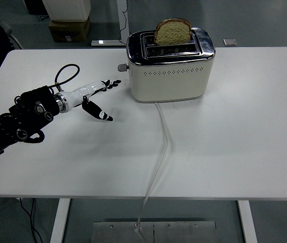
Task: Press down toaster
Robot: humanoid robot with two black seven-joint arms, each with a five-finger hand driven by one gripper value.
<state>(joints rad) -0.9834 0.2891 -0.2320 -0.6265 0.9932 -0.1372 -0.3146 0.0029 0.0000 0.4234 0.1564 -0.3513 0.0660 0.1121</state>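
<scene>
left arm [16, 124]: black, jointed | hand [90, 93]: white, black fingertips | looped black cable [66, 73]

The toaster [171, 63] has a glossy cream body, enamel or plastic by the look of it, under a polished chrome top that mirrors the room. The slice of bread [172, 31] standing in it has a rough, porous crumb and a darker crust. A smooth, pale, slightly translucent cord [162, 147] of plastic or rubber trails across the white table [234, 142], whose top is matt and even. The left hand [90, 96] shows shiny white plastic shells with black fingertips, probably rubbery, though they are small here; the arm behind is matt black.
</scene>
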